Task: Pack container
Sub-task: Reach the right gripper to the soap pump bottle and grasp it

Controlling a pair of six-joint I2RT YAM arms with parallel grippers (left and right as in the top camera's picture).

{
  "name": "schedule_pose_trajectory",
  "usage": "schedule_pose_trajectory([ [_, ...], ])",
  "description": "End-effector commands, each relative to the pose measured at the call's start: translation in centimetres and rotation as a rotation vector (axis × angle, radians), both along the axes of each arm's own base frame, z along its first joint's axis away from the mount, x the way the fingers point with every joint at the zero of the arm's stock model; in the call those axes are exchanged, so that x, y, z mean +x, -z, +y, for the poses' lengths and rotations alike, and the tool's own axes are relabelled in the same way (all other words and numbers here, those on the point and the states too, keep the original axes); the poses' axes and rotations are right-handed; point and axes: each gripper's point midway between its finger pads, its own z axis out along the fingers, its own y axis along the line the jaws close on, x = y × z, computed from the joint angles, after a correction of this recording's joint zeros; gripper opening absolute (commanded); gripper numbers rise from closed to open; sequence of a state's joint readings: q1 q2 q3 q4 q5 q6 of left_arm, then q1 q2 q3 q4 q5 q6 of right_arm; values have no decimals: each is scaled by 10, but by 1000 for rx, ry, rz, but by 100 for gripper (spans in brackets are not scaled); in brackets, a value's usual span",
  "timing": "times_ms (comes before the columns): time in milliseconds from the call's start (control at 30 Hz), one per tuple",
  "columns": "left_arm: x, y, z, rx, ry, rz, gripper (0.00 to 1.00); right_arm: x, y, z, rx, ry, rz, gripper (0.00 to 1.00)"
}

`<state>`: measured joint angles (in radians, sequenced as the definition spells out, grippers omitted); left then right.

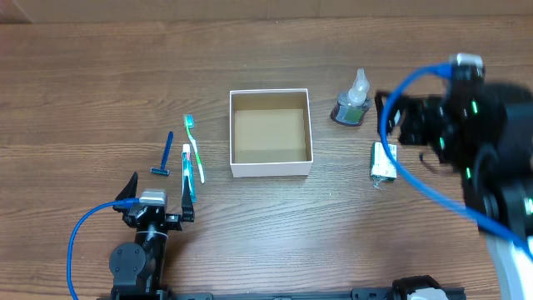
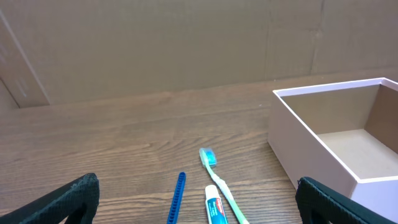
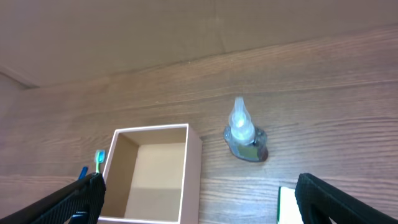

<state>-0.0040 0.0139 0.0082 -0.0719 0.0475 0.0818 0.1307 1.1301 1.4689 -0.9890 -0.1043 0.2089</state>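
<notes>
The container point(image 1: 271, 169), a square white box with a brown, empty inside, sits mid-table; it also shows in the left wrist view point(image 2: 298, 143) and the right wrist view point(image 3: 193, 168). Left of it lie a green toothbrush point(image 1: 194, 150), a toothpaste tube point(image 1: 186, 162) and a blue razor point(image 1: 164, 157). My left gripper point(image 1: 158, 198) is open and empty just in front of these three. My right gripper point(image 1: 401, 123) is open and empty, raised above the table right of the container, near a small clear bottle point(image 1: 353, 102) and a green-and-white packet point(image 1: 383, 162).
The left wrist view shows the toothbrush point(image 2: 217, 180), toothpaste point(image 2: 215, 208) and razor handle point(image 2: 176, 196) between the open jaws point(image 2: 198, 200). The right wrist view shows the bottle point(image 3: 244, 134) and the packet's edge point(image 3: 286, 205) near its jaws point(image 3: 202, 202). A cardboard wall stands behind the table.
</notes>
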Motion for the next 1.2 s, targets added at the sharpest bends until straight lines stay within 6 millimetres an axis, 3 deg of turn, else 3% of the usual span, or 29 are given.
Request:
schedule_pose_trajectory([
  [0, 0, 0, 3, 1, -13, -4, 100, 21, 14, 10, 19, -33, 78, 100],
  [100, 0, 0, 3, 1, -13, -4, 100, 34, 54, 9, -5, -24, 217, 100],
  [300, 0, 0, 3, 1, -13, -4, 100, 56, 98, 2, -65, 20, 330, 100],
  [533, 0, 0, 3, 1, -13, -4, 100, 78, 129, -6, -173, 5, 371, 100],
  [800, 0, 0, 3, 1, -13, -4, 100, 94, 150, -11, -239, -3, 332, 92],
  [1167, 0, 0, 3, 1, -13, -4, 100, 105, 194, 16, -358, -36, 226, 89],
])
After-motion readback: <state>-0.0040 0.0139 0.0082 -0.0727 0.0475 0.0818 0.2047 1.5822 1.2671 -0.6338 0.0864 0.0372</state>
